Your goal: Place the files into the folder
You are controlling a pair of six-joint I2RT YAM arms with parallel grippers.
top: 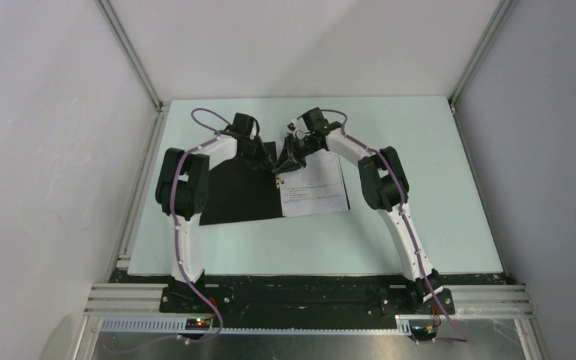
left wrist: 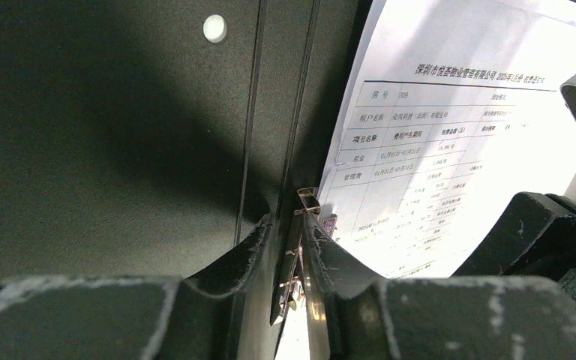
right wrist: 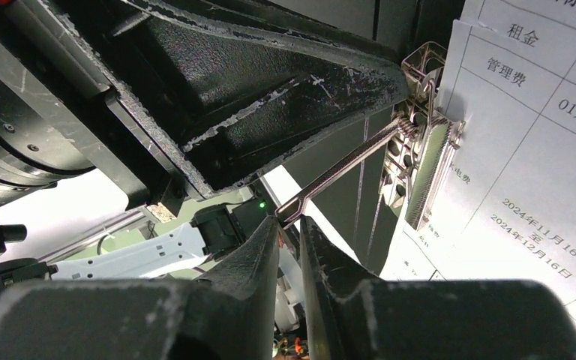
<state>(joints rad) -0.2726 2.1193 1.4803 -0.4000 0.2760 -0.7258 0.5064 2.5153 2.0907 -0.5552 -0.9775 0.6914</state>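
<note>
White-shelled arms with black joints both reach forward and bend inward, wrists meeting over the far end of the folder's spine. The left gripper point(top: 268, 156) comes in from the left and the right gripper point(top: 294, 154) from the right, tips almost touching.

From the left wrist, the left gripper point(left wrist: 289, 225) is narrow, its jaws clamped on the folded metal spring clamp point(left wrist: 307, 199) at the spine. From the right wrist, the right gripper point(right wrist: 291, 225) is also narrow, with the free end of a thin metal lever point(right wrist: 345, 169) from that clamp point(right wrist: 420, 135) right at its tips. Can't tell if the lever is actually pinched.

The flat rectangular folder point(top: 232, 195) lies open on the pale green table point(top: 420, 187), black inside facing up, no red showing. Open, its long axis runs left-right, slightly skewed, and the spine runs far to near about mid-table between the arms.

The white printed paper sheets point(top: 313, 187) lie flat on the right half, the inner edge along the spine beside the clamp. Small black text and a ruled table are printed on them point(left wrist: 435, 150). Print lines run left-right, so the sheets' long sides run far to near, tilted the same as the folder.
</note>
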